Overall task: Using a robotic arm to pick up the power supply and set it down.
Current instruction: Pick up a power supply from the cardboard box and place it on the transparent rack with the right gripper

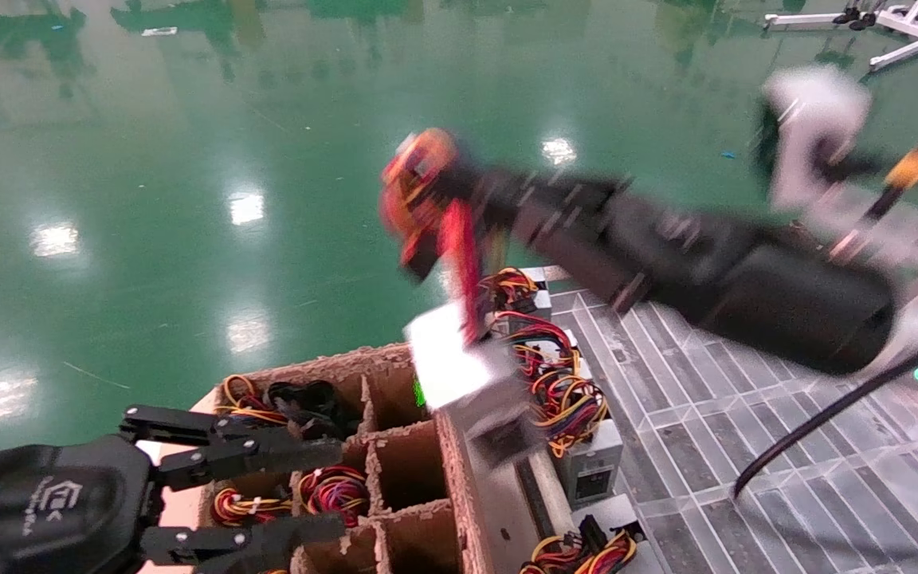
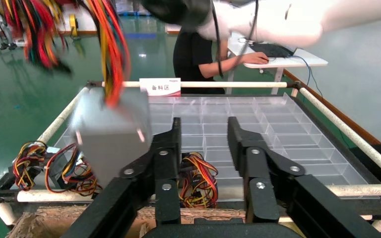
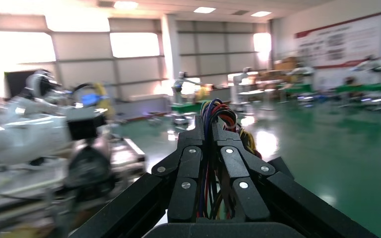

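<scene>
The power supply [image 1: 459, 367], a silver-grey metal box, hangs in the air by its mostly red wire bundle [image 1: 427, 191] over the gap between the cardboard box and the tray. My right gripper [image 1: 459, 195], at the end of the white robotic arm [image 1: 817, 135], is shut on those wires. In the right wrist view the wires [image 3: 218, 111] run pinched between the closed fingers of the right gripper [image 3: 210, 124]. In the left wrist view the power supply [image 2: 111, 136] swings just beyond my left gripper [image 2: 203, 129]. That left gripper [image 1: 323, 490] stays low at the left, open and holding nothing.
A cardboard box [image 1: 455, 478] with divided cells holds wire bundles below the hanging unit. A clear plastic grid tray [image 1: 746, 414] lies to the right, with other silver boxes [image 1: 590, 462] and yellow-orange wires along its near edge. A person [image 2: 198, 54] sits at a desk beyond the tray.
</scene>
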`<action>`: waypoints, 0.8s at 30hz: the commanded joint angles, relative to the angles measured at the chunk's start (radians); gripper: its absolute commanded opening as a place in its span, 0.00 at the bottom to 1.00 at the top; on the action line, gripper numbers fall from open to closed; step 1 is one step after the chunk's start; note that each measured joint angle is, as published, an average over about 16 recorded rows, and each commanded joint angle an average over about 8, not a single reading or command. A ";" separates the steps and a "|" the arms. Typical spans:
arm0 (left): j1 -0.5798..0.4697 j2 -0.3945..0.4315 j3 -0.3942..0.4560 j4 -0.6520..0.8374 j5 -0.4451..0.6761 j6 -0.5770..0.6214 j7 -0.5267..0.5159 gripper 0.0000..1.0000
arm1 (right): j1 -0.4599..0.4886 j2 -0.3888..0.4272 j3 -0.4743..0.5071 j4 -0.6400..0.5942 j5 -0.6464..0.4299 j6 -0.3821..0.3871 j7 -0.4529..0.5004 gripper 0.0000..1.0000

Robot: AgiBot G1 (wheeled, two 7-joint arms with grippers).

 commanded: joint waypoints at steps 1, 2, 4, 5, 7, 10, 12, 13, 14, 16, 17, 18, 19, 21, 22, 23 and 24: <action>0.000 0.000 0.000 0.000 0.000 0.000 0.000 1.00 | 0.052 0.020 -0.005 -0.030 -0.005 0.002 0.000 0.00; 0.000 0.000 0.000 0.000 0.000 0.000 0.000 1.00 | 0.080 0.025 -0.008 -0.056 -0.017 0.013 -0.006 0.00; 0.000 0.000 0.000 0.000 0.000 0.000 0.000 1.00 | 0.134 0.030 -0.016 -0.110 -0.044 0.039 -0.020 0.00; 0.000 0.000 0.000 0.000 0.000 0.000 0.000 1.00 | 0.160 0.031 -0.020 -0.137 -0.058 0.053 -0.028 0.00; 0.000 0.000 0.000 0.000 0.000 0.000 0.000 1.00 | 0.208 0.029 -0.032 -0.188 -0.089 0.083 -0.043 0.00; 0.000 0.000 0.000 0.000 0.000 0.000 0.000 1.00 | 0.270 0.022 -0.055 -0.253 -0.138 0.121 -0.064 0.00; 0.000 0.000 0.000 0.000 0.000 0.000 0.000 1.00 | 0.305 0.015 -0.074 -0.292 -0.173 0.144 -0.079 0.00; 0.000 0.000 0.000 0.000 0.000 0.000 0.000 1.00 | 0.321 0.012 -0.084 -0.310 -0.191 0.157 -0.088 0.00; 0.000 0.000 0.000 0.000 0.000 0.000 0.000 1.00 | 0.336 0.009 -0.095 -0.326 -0.210 0.169 -0.098 0.00; 0.000 0.000 0.000 0.000 0.000 0.000 0.000 1.00 | 0.365 0.002 -0.118 -0.355 -0.250 0.197 -0.120 0.00; 0.000 0.000 0.000 0.000 0.000 0.000 0.000 1.00 | 0.379 -0.003 -0.129 -0.368 -0.270 0.212 -0.133 0.00; 0.000 0.000 0.000 0.000 0.000 0.000 0.000 1.00 | 0.392 -0.007 -0.141 -0.380 -0.289 0.226 -0.146 0.00; 0.000 0.000 0.000 0.000 0.000 0.000 0.000 1.00 | 0.405 -0.012 -0.153 -0.392 -0.309 0.242 -0.160 0.00; 0.000 0.000 0.000 0.000 0.000 0.000 0.000 1.00 | 0.428 -0.023 -0.177 -0.411 -0.348 0.272 -0.187 0.00; 0.000 0.000 0.000 0.000 0.000 0.000 0.000 1.00 | 0.439 -0.029 -0.189 -0.420 -0.367 0.287 -0.200 0.00; 0.000 0.000 0.000 0.000 0.000 0.000 0.000 1.00 | 0.448 -0.035 -0.201 -0.428 -0.386 0.301 -0.213 0.00; 0.000 0.000 0.000 0.000 0.000 0.000 0.000 1.00 | 0.457 -0.042 -0.212 -0.436 -0.404 0.315 -0.225 0.00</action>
